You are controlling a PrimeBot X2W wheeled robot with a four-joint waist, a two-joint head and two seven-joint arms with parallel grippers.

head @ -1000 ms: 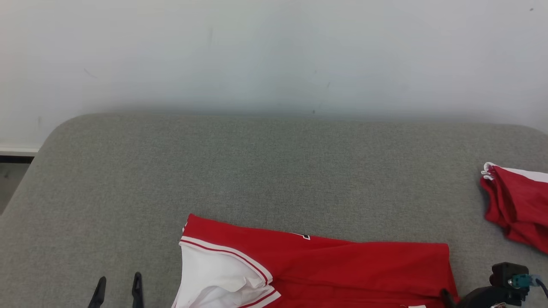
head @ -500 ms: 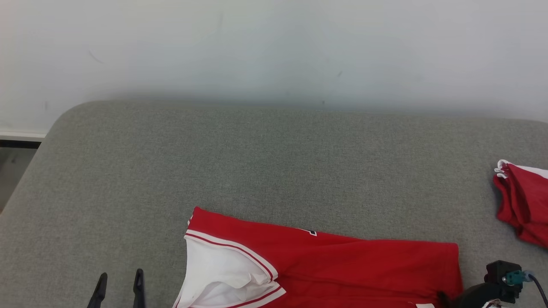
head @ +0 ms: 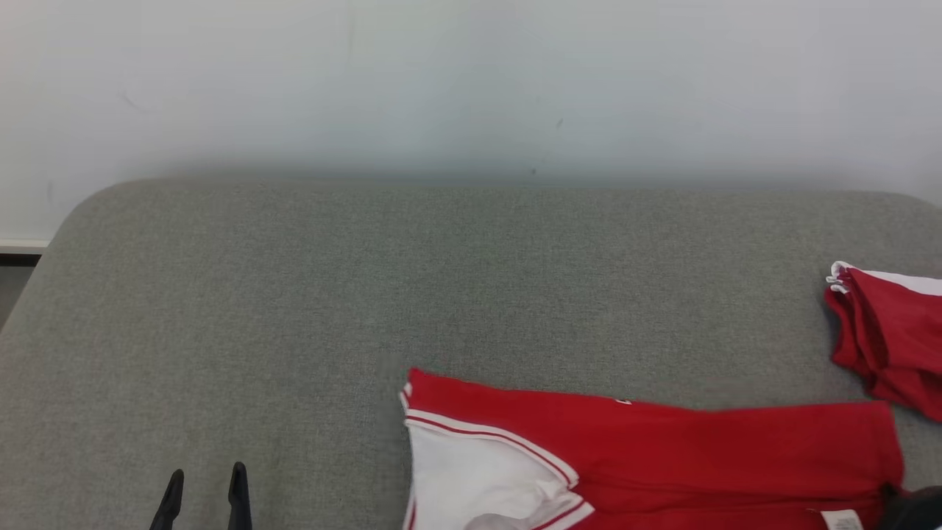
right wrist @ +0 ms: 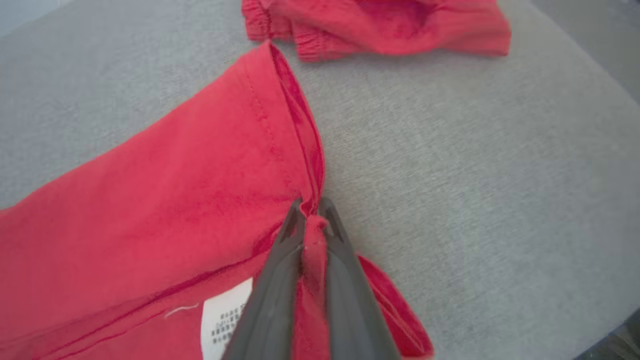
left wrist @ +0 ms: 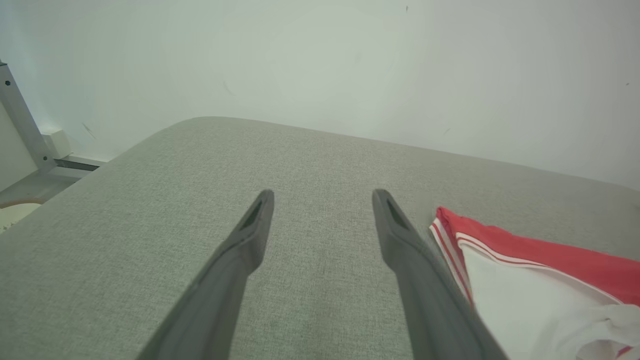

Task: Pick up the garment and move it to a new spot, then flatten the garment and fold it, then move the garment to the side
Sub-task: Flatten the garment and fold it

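Observation:
The garment (head: 662, 449) is red with a white, red-striped panel and lies flat on the grey cushion (head: 294, 294) at the bottom right of the head view. My right gripper (right wrist: 311, 205) is shut on a pinched fold of the garment's (right wrist: 175, 190) red hem, beside a white care label (right wrist: 225, 320). A dark part of that right arm (head: 916, 508) shows at the lower right corner of the head view. My left gripper (head: 204, 478) stands open over bare cushion, left of the garment. In the left wrist view, the left gripper (left wrist: 322, 197) holds nothing, and the garment's (left wrist: 525, 260) white panel lies just to its right.
A second red piece of clothing (head: 890, 331) lies bunched at the cushion's right edge, close above the held hem (right wrist: 375, 25). A pale wall (head: 471, 88) stands behind the cushion. The cushion's rounded left corner drops to the floor (head: 9, 302).
My right gripper has shut on the garment's hem. The garment has slid to the right across the cushion. The head camera shifted a little. The left gripper has not moved.

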